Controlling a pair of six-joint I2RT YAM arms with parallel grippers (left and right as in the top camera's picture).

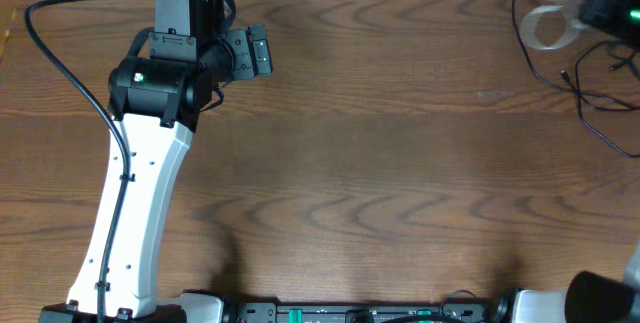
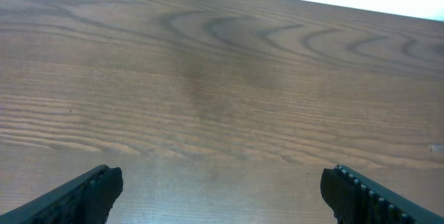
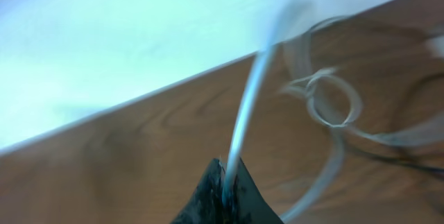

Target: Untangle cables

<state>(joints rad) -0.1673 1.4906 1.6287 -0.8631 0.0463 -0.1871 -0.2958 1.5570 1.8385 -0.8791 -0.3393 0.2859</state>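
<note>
1 strand of white cable pinched in right end effector, fingers pressed together on it. Rest of it lies in loose loops at upper right of overhead frame, blurred. Black cable: thin loops on bench at right edge, close against the white loops. Left end effector: spread wide above bare wood, upper left of overhead frame.

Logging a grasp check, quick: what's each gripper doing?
Left gripper: open, holding nothing.
Right gripper: shut on the white cable.
</note>
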